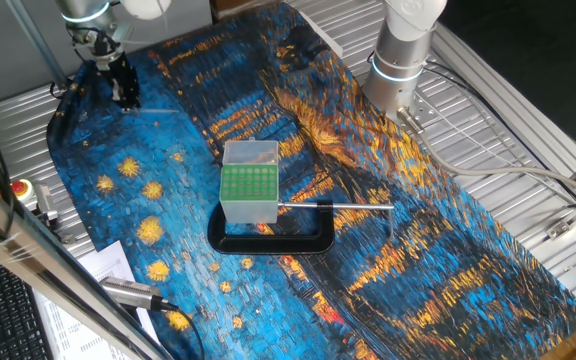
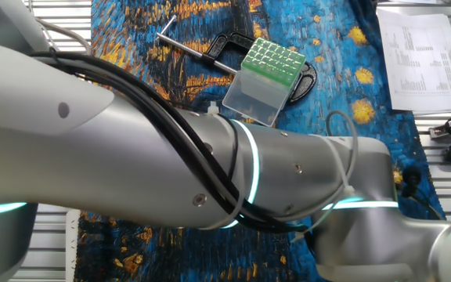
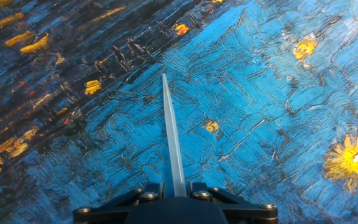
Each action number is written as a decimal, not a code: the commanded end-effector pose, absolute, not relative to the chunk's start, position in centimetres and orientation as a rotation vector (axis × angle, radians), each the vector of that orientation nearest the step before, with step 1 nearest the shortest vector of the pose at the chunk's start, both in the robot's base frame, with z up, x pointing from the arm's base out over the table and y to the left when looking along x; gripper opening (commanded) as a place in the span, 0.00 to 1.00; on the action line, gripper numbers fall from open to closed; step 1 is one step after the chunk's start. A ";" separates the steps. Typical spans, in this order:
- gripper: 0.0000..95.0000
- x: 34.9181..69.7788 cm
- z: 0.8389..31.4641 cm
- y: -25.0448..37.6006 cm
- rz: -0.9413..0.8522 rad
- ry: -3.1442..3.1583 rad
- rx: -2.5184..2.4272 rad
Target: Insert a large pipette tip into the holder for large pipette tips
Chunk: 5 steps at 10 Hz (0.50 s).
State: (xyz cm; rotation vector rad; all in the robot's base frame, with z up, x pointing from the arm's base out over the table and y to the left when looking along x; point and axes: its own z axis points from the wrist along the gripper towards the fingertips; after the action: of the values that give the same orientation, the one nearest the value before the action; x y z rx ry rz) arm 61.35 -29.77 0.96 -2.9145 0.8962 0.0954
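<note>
Pipette tip gripped, well away from the rack.

My black two-finger gripper (image 3: 176,198) is closed on the wide end of the thin, clear, colourless plastic pipette tip (image 3: 171,134), held over the blue-and-orange painted cloth (image 3: 278,93) at the far corner; in one fixed view the gripper (image 1: 124,95) sits well apart from the small translucent box with the green perforated top (image 1: 247,183), which stands in a black C-shaped clamp (image 1: 268,240). In the hand view the tip's long axis runs sideways out from the fingers, narrow point leading. I judge it very light, fairly stiff but slippery and easily bent at the point, so the thick end is the right place to grip it.
</note>
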 end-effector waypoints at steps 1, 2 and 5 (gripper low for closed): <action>0.00 61.3 0.9 -29.8 0.091 0.896 -2.915; 0.00 61.3 0.9 -29.8 0.084 0.899 -2.918; 0.00 61.4 1.1 -29.8 0.093 0.938 -2.905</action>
State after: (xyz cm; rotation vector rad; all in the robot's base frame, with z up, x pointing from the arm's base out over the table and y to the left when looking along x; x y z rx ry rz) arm 61.18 -29.77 1.00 -2.9075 0.9308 0.0882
